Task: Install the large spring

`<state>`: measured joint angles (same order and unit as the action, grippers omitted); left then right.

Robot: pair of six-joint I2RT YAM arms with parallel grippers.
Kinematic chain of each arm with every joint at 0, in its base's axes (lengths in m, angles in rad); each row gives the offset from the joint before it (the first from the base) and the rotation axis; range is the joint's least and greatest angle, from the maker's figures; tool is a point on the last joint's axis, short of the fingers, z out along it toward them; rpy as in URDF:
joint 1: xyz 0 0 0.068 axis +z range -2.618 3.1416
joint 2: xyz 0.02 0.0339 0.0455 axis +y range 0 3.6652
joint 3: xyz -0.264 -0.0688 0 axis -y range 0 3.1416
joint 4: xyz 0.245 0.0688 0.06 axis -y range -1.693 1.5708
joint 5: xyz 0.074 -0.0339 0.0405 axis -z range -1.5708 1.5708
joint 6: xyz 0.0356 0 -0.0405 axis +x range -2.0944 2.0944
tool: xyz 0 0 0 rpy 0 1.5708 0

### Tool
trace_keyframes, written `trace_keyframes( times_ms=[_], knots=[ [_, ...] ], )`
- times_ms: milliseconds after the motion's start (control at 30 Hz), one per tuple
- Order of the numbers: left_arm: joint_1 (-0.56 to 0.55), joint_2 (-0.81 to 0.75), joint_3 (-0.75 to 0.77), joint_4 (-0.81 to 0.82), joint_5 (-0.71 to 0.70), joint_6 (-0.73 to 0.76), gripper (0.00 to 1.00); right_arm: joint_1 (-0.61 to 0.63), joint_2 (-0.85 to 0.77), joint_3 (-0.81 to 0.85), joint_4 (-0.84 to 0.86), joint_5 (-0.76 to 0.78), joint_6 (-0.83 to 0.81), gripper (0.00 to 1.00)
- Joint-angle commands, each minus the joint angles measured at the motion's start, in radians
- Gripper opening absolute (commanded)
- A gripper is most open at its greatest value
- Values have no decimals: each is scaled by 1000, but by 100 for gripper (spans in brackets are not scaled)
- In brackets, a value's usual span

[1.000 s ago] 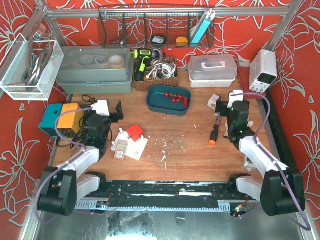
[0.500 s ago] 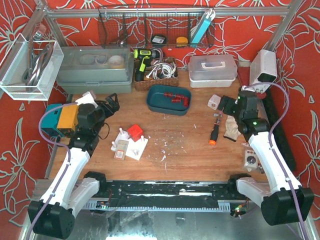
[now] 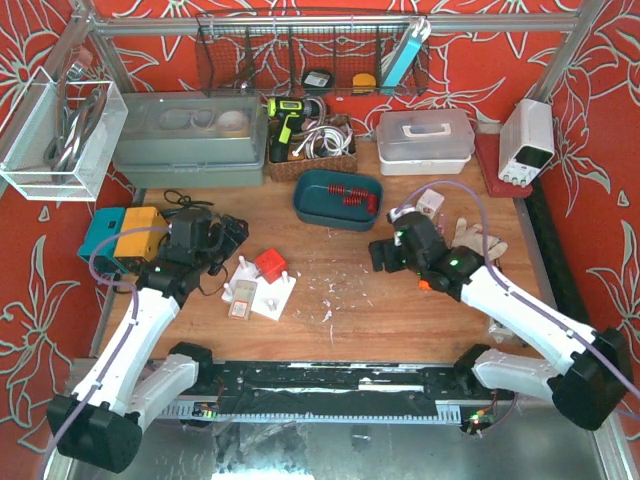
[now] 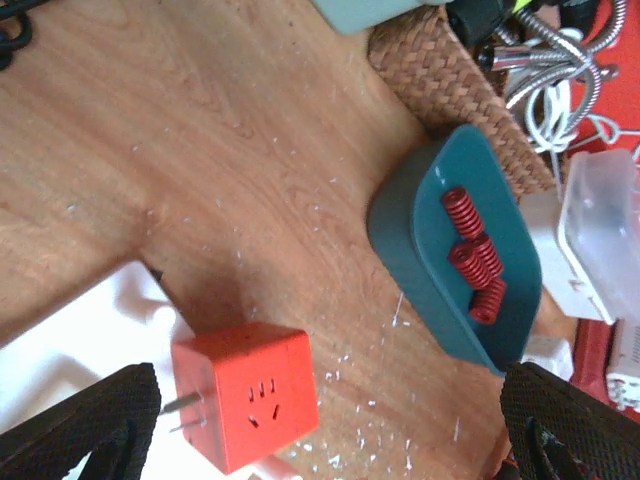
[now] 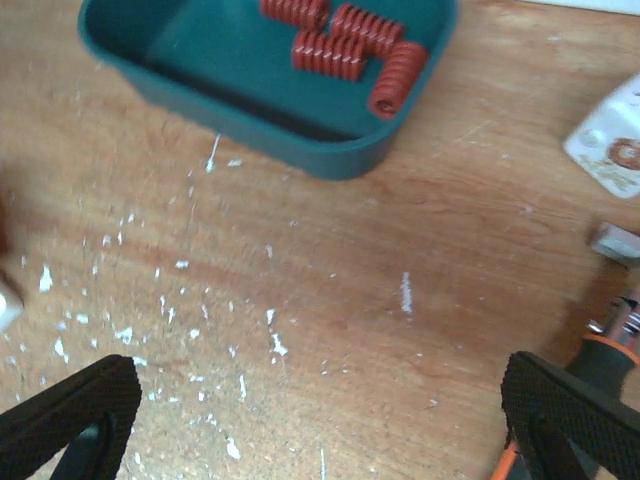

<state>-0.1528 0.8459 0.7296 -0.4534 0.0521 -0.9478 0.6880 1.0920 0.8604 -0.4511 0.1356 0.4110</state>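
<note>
Toward the far middle of the wooden table (image 3: 350, 310), a teal tray (image 3: 312, 200) holds a small cluster of red coil springs (image 3: 352, 196). They lie on their sides, touching one another, and we cannot tell which is the large one. We judge them to be light, stiff metal, rounded enough to roll, and best pinched across the coil's middle from above. One spring (image 5: 395, 75) lies angled at the cluster's right end with a free side, and looks the easiest to reach. The tray walls and neighbouring springs leave little finger room.

Our left gripper (image 3: 228, 232) and right gripper (image 3: 384, 253) both have jaws spread wide and hold nothing. Bare wood flecked with white chips lies open between the right gripper and the tray. A wicker basket (image 3: 310, 165) sits just beyond the tray. An orange-handled screwdriver (image 3: 424, 285) lies to the right and a red cube (image 3: 270, 264) to the left.
</note>
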Motion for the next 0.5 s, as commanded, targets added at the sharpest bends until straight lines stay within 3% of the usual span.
trace_keyframes(
  times_ms=[0, 167, 300, 467],
  knots=[
    [-61, 89, 147, -276, -88, -101, 92, 141, 49, -29, 73, 183, -94, 99],
    [-223, 214, 237, -394, -172, -158, 93, 305, 78, -80, 215, 282, -196, 99],
    [-319, 277, 254, -422, -189, -207, 88, 313, 31, -158, 336, 184, -207, 99],
    [-370, 333, 259, -439, -191, -248, 82, 313, -99, -262, 463, 206, -216, 99]
  ],
)
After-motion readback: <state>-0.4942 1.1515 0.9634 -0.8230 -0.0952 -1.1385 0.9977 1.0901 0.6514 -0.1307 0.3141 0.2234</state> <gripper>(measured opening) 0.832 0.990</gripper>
